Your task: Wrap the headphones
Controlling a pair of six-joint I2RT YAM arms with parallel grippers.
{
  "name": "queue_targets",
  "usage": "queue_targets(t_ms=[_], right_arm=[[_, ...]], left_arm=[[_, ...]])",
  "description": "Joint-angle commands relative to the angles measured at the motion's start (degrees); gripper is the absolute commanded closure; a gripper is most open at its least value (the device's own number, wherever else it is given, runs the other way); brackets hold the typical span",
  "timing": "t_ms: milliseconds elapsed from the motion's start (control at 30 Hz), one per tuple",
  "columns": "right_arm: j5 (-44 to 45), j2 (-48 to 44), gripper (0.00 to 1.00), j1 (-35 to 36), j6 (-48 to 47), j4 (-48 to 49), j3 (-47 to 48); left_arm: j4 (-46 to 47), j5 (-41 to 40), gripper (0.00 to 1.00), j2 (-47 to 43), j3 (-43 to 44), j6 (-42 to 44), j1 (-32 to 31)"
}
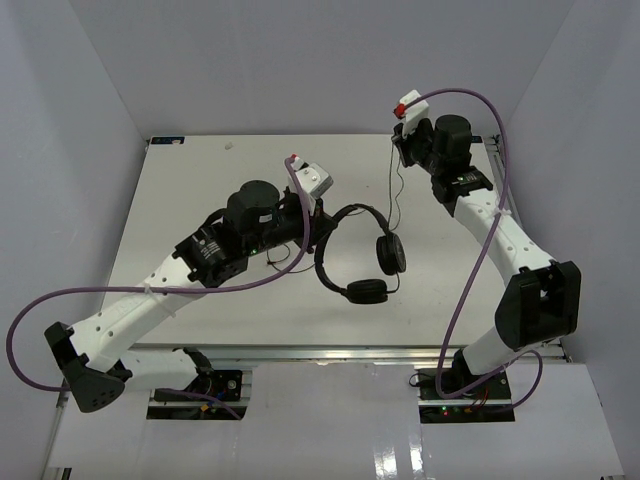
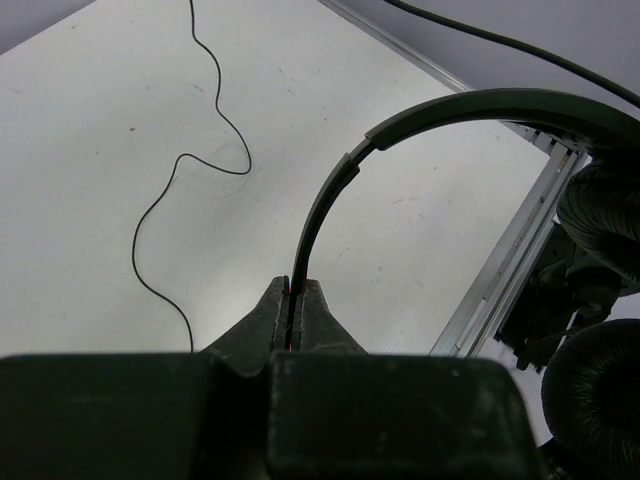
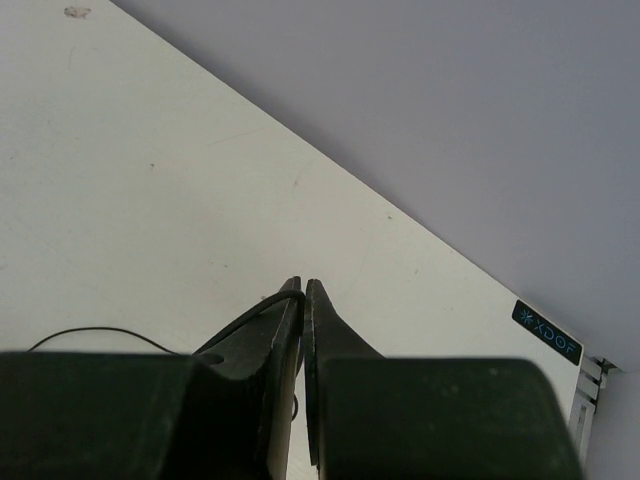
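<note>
**Step in hand (judged):** cord drawn out for winding; no turn shows on the band yet.

1. Left gripper: clenched on the headband, a thin, stiff, matte black arch.
2. Headphones: mid-table, between the arms. Earcups are round, padded and black. They hang from the left gripper, clear of the white table.
3. Cord: thin, black and limp. It lies in loose curves on the table, then runs towards the far right.
4. Right gripper: pinched nearly closed, with the cord passing over one finger into the slit.

**Next move (judged):** the right arm carries the cord around the headphones while the left holds them steady. Slack needs taking up, and so thin a cord may slip.
</note>
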Motion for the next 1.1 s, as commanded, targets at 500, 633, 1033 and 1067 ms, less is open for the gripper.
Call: queue_targets(t_ms=[500, 633, 1033, 1067], right_arm=[[-39.3, 3.2, 0.92, -2.5, 32.1, 21.5, -12.4], [-45.6, 3.1, 0.92, -2.1, 45.1, 36.4, -17.1], [-49.2, 2.8, 0.92, 3.1, 56.8, 52.7, -20.6], [-49.4, 2.8, 0.92, 3.3, 58.1, 54.7, -21.0]], left_arm=[[13.1, -5.6, 1.00, 1.1, 9.3, -9.1, -0.4], [17.8, -12.3, 1.00, 2.3, 9.6, -10.7, -0.3], [16.1, -25.3, 1.00, 8.4, 19.1, -12.2, -0.3], [16.1, -26.0, 1.00, 8.6, 19.3, -12.3, -0.3]])
